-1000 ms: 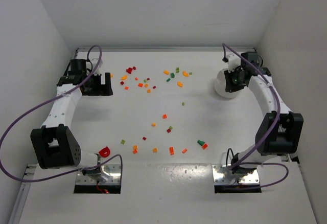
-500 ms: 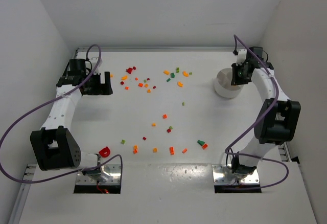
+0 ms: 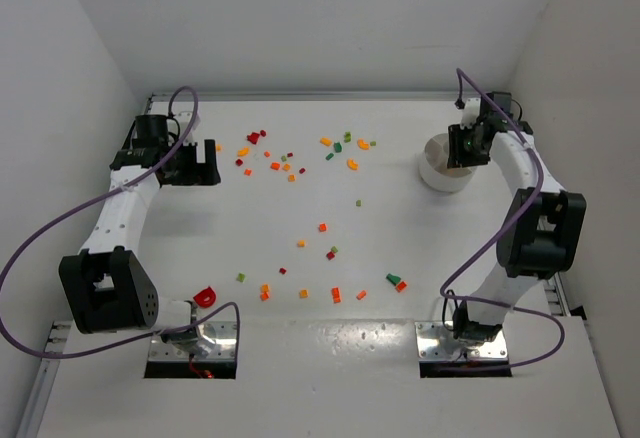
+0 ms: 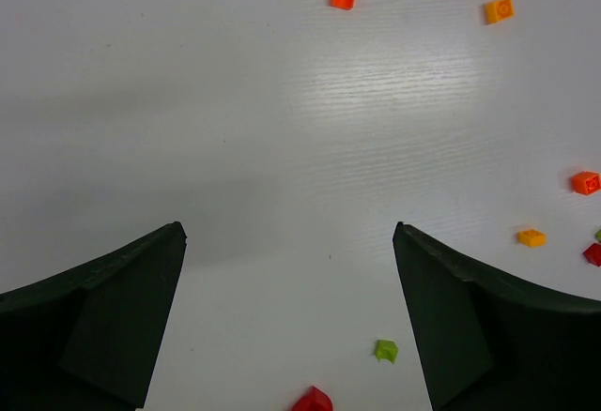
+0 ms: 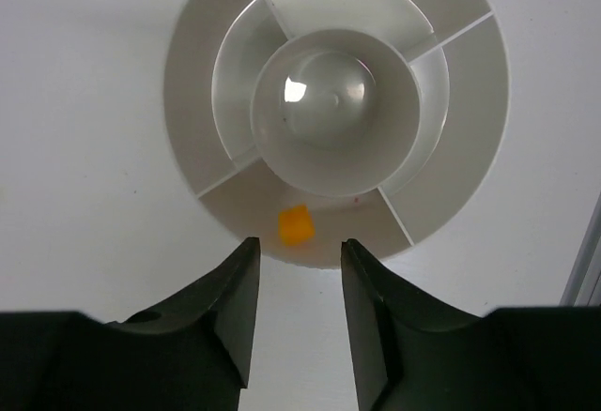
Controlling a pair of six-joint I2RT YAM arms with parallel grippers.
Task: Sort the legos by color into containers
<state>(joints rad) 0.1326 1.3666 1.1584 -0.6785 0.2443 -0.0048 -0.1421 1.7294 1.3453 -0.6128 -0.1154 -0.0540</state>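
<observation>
The white divided dish (image 5: 188, 83) is seen from directly above in the right wrist view, with its far rim cut off by the frame edge. One orange brick (image 5: 295, 224) is lying in the compartment nearest the right gripper (image 5: 299, 251), whose fingers are parted with nothing held between them. In the top view the dish is partly hidden by that gripper, but some of its sections can be made out. The other legos (image 3: 322, 227) are scattered across the table (image 3: 420, 258), well apart from the dish. The left gripper (image 4: 289, 233) is spread wide and empty above the table. A red piece (image 4: 313, 399) is cropped at the bottom edge of its view.
</observation>
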